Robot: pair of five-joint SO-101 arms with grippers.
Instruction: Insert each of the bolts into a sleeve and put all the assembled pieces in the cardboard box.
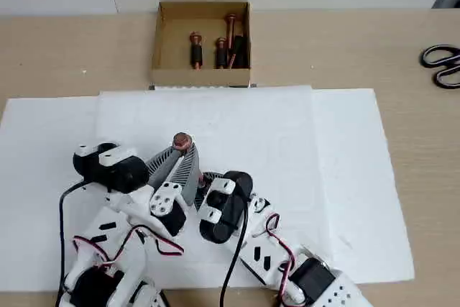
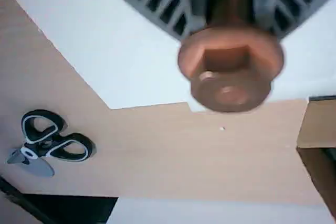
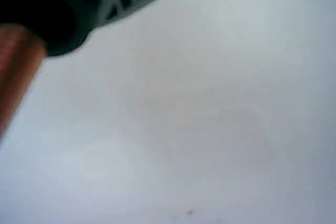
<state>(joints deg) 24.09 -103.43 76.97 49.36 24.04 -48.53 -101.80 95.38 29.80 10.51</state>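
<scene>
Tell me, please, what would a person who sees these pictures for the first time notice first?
First, the copper bolt gripped in the left hand, above the middle of the white sheet. Next, the cardboard box just beyond the sheet's far edge, with a few bolts in black sleeves already inside. The black scissors lie alone off the sheet, far to the right.
</scene>
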